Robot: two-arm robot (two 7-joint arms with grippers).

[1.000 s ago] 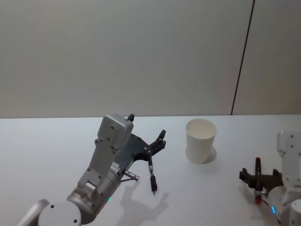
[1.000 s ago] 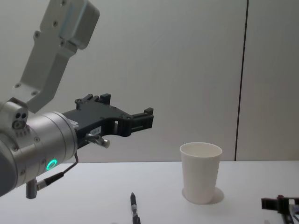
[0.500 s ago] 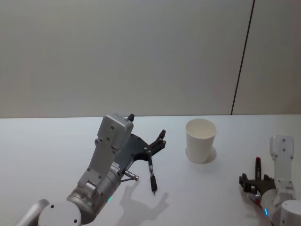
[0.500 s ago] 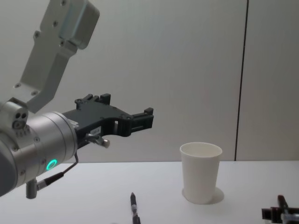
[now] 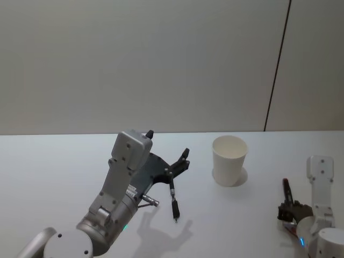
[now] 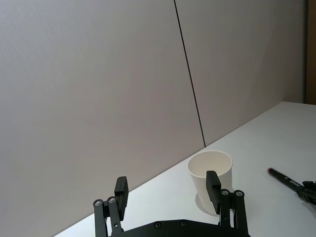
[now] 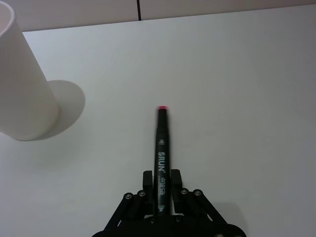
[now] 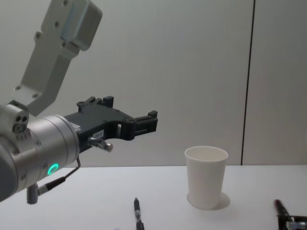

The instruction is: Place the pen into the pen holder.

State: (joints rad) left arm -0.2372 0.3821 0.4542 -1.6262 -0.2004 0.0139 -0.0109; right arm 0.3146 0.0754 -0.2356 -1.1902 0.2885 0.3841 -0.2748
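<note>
- The right gripper [image 7: 160,191], right of the paper cup [image 5: 229,160], clamps a black red-tipped marker [image 7: 161,148]; the pickup looks done.
- Next: lift, upend the marker, and carry it over the cup's rim.
- The left gripper [image 6: 167,187] hovers left of the cup, jaws wide.

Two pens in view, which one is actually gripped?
The red-tipped pen, clamped in the right gripper. The other pen lies loose on the table, by the open left gripper.

Plain grey wall [image 5: 134,64] with one thin dark seam [image 5: 276,70], white table [image 5: 48,172] in front, soft even light.
</note>
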